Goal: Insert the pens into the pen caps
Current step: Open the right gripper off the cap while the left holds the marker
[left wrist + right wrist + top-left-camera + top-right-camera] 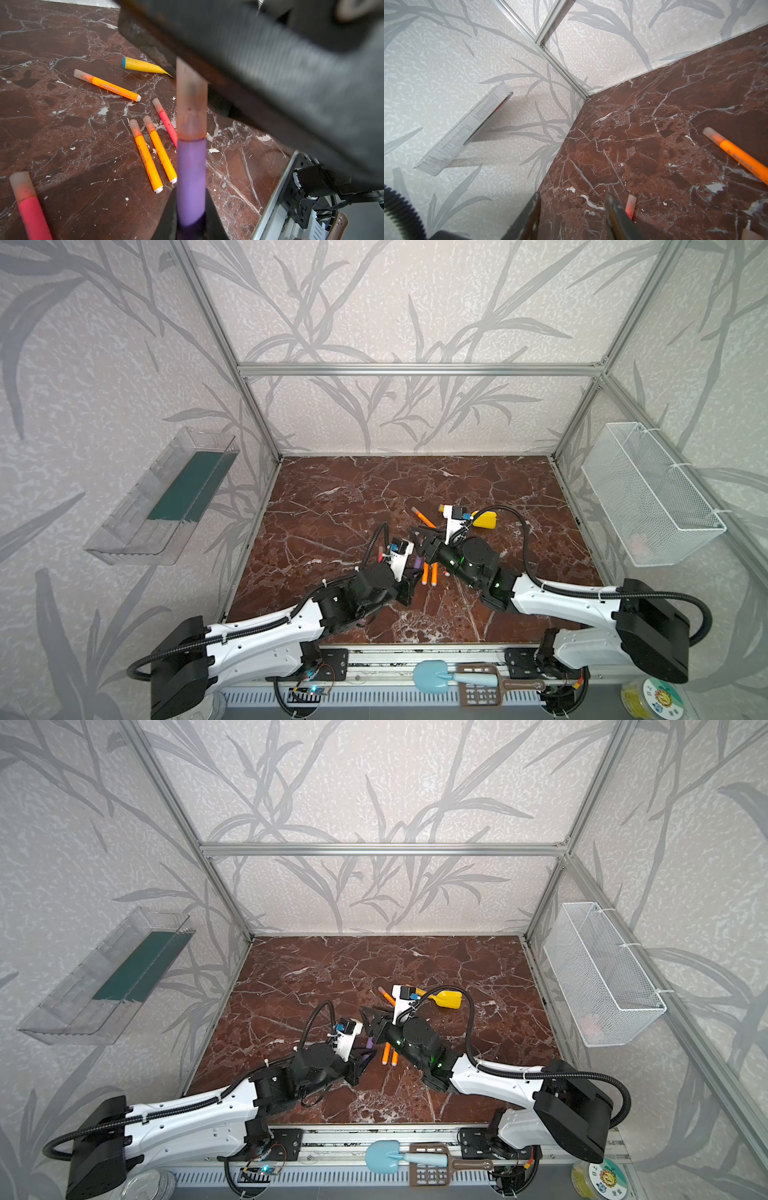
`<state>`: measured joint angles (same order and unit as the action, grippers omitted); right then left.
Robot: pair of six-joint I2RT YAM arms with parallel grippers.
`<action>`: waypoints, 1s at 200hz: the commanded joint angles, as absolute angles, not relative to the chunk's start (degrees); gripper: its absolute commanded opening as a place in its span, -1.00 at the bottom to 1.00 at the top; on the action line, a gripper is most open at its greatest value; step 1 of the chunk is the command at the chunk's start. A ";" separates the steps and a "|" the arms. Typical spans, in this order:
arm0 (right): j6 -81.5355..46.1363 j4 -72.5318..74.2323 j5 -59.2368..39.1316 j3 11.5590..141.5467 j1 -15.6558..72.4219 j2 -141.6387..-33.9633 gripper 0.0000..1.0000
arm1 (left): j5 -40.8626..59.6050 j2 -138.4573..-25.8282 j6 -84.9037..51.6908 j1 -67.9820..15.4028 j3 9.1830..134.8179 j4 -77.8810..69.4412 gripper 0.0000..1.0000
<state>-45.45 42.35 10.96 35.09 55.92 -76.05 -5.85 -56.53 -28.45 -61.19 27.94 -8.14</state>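
**Purple pen** (191,176): gripped at its lower barrel by the left fingers (169,220), which are clenched on it. It is held over the middle of the marbled surface (332,497). A pen cap (191,108) sits on its tip, and the cap's far end is hidden behind the blurred right arm.

**Right fingers** (615,216): spread apart with nothing between them. Whether one touches the cap, I cannot tell.

**Capped pens lying flat:**
- lone orange pen (107,85)
- orange pair (145,155), side by side
- red-pink pen (166,120), just beside the pair
- second red-pink pen (31,212), well apart

The print on the orange barrels is too small to read.

**Around:**
- yellow scoop (485,519), partly behind the right wrist
- clear tray (166,497) on the left wall
- mesh basket (652,493) on the right wall
- blue toy shovel (432,674) and brown slotted spatula (482,691) on the front rail
- tub (660,697), label unreadable
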 commanded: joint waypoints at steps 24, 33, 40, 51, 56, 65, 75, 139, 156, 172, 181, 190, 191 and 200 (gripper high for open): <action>-45.45 40.52 9.27 36.76 55.55 -76.82 -0.72 | -7.47 -56.61 -27.54 -61.59 29.71 -9.08 -1.00; -45.51 40.43 8.99 36.52 55.54 -76.68 -0.81 | -7.69 -56.44 -27.58 -61.61 29.70 -9.08 -1.00; -45.53 40.21 8.69 36.39 55.52 -76.56 -0.89 | -8.05 -56.26 -27.62 -61.58 29.71 -9.12 -1.00; -45.58 39.72 7.86 36.14 55.55 -76.31 -1.00 | -8.64 -56.13 -27.66 -61.53 29.79 -9.23 -1.00; -45.55 39.24 7.31 36.12 55.55 -76.21 -1.00 | -8.93 -55.97 -27.60 -61.55 29.86 -9.21 -1.00; -45.44 38.70 5.92 35.93 55.55 -76.04 -1.00 | -9.67 -55.82 -27.36 -61.55 30.28 -8.76 -1.00; -45.67 38.78 4.57 35.52 55.63 -76.18 -1.00 | -11.04 -55.72 -26.79 -61.45 30.95 -8.17 -1.00; -45.23 48.09 3.72 30.37 60.95 -78.55 -1.00 | 0.73 -54.06 -26.20 -51.55 35.50 -8.61 -1.00; -46.75 44.84 6.15 31.21 63.34 -78.66 -1.00 | -2.26 -54.52 -24.06 -51.22 37.84 -6.29 -1.00; -50.77 37.75 9.35 32.27 65.59 -78.23 -1.00 | -9.04 -55.40 -22.43 -51.24 39.86 -4.20 -1.00; -51.78 36.42 10.91 32.43 67.03 -78.07 -1.00 | -12.21 -55.78 -21.68 -51.33 40.79 -3.46 -1.00; -52.63 34.64 12.88 32.55 68.35 -77.60 -1.00 | -14.82 -56.20 -20.98 -51.48 41.41 -3.90 -1.00; -52.64 34.37 13.17 32.58 68.50 -77.56 -1.00 | -15.01 -56.22 -20.95 -51.54 41.58 -3.89 -1.00; -52.75 33.37 14.86 32.54 69.36 -77.14 -1.00 | -16.96 -56.55 -20.49 -51.59 42.37 -3.78 -1.00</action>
